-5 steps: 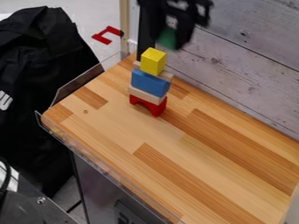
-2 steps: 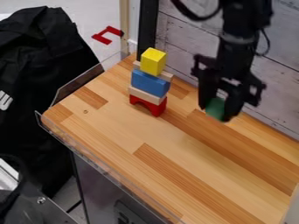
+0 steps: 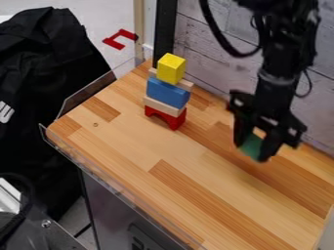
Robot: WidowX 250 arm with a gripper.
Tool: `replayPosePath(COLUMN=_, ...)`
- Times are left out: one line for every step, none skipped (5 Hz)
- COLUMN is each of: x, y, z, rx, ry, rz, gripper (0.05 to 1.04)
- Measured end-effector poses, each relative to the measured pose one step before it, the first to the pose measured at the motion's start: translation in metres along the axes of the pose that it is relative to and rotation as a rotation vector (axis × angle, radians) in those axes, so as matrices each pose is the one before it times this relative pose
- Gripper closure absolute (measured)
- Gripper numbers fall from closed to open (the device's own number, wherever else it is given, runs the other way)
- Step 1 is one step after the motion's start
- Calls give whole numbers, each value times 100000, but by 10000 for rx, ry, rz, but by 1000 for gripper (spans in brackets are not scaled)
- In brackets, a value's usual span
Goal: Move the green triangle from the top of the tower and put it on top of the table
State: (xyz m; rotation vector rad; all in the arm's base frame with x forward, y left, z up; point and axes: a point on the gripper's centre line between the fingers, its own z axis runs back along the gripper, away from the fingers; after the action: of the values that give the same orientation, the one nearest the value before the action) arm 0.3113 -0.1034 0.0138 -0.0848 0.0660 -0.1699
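The black gripper (image 3: 256, 149) hangs over the right part of the wooden table (image 3: 189, 195), to the right of the tower. It is shut on the green triangle (image 3: 251, 146), which shows between its fingers. Whether the triangle touches the wood, I cannot tell. The tower stands upright near the table's back corner: a yellow block (image 3: 171, 69) on top, then a thin wooden piece (image 3: 185, 84), a blue block (image 3: 167, 93), another wooden piece (image 3: 163, 106) and a red arch (image 3: 167, 118) at the bottom.
A grey plank wall (image 3: 209, 63) runs along the table's back right edge. A clear plastic rim (image 3: 85, 90) borders the left side. Black cloth (image 3: 46, 88) lies beyond it, and a dark post (image 3: 165, 34) rises behind the tower.
The gripper has moved right and then down, away from above the tower, carrying the green triangle. The tower's other blocks have kept their places.
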Motion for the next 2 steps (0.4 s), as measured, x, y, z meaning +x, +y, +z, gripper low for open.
replayPosePath(x=589, y=-1242, z=-1871, rx=2, ry=-59, rz=-561, gripper=535)
replayPosePath(x=158, y=-684, z=-1670, rx=-13, ry=110, rz=-230, gripper=535)
